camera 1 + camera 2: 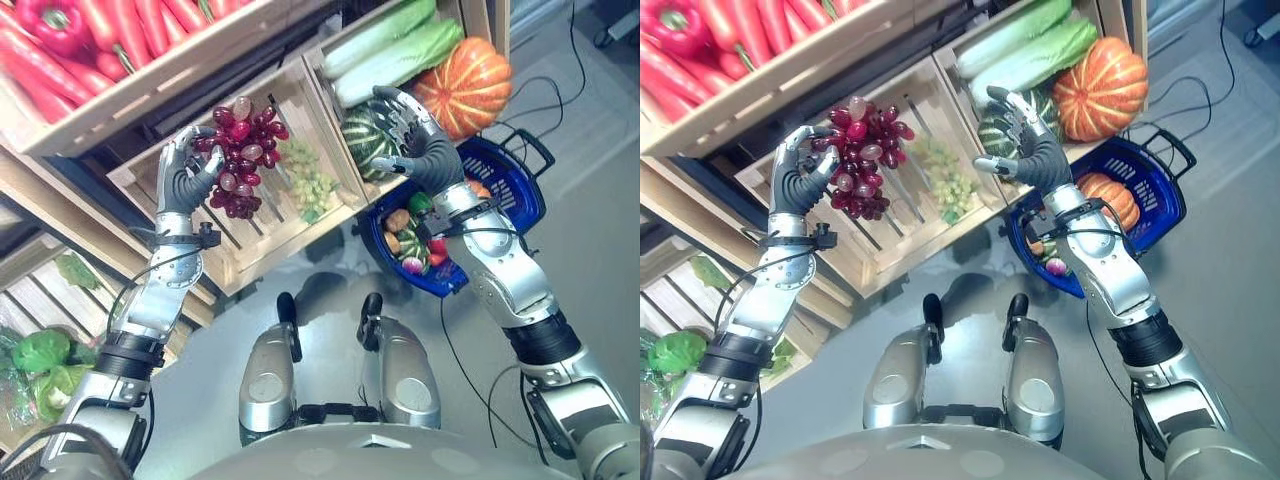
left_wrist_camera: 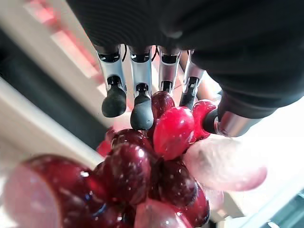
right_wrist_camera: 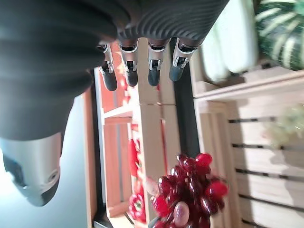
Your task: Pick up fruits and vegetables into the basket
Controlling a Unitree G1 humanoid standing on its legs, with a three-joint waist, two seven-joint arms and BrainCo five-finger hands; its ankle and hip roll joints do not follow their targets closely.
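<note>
Holding a bunch of red grapes (image 1: pixel 238 158) in my left hand (image 1: pixel 180 178), I have my fingers (image 2: pixel 141 107) and thumb curled around the top of the cluster, so it hangs from my fingertips above a wooden crate (image 1: pixel 262 240). My left wrist view shows the dark fingertips pressed right onto the glossy red fruit.

Just past the red bunch, farther from my left hand, a smaller bunch of green grapes (image 1: pixel 308 175) lies in the same crate, not yet picked.

My right hand (image 1: pixel 415 145) is raised with fingers spread and relaxed, holding nothing. It hovers in front of a striped green melon (image 1: pixel 365 140), with pale green cabbages (image 1: pixel 385 45) and an orange pumpkin (image 1: pixel 465 88) in the crate beyond it.

Below my right wrist sits the blue basket (image 1: pixel 515 185) on the floor. It already holds several items: another orange pumpkin (image 1: pixel 1108 196) and a few small pieces I cannot name with certainty, in orange, green and pink.

So I judge the task partly done. Some produce is in the basket, and the red grapes are lifted but not yet carried across to it. Still left on the shelves are the green grapes, the melon, the cabbages, the pumpkin, red peppers (image 1: pixel 55 22) beyond my left hand, and leafy greens (image 1: pixel 40 360) near my left elbow.
</note>
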